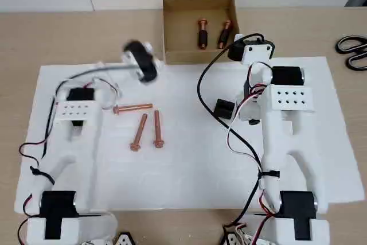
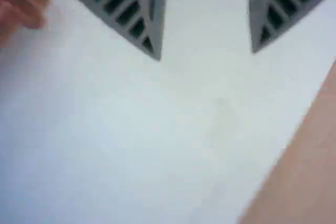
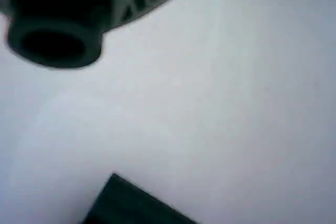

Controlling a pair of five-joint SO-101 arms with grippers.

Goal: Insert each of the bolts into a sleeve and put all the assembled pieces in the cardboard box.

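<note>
Hanging the left claw (image 2: 206, 51) open and empty over the white sheet (image 1: 195, 164), gripping a black sleeve (image 3: 52, 43) in the right claw (image 1: 225, 108). Likely dropping next onto one of three loose bolts (image 1: 139, 132) lying mid-sheet, pinching near the head, leaving the shank free for sleeving.

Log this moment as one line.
left gripper open, empty | right gripper shut on sleeve | three bolts loose on sheet | two assembled pieces in box

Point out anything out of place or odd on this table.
Only the scissors stand out: they lie on the bare table at the far right edge, off the white mat, and serve no part of this task.
</note>
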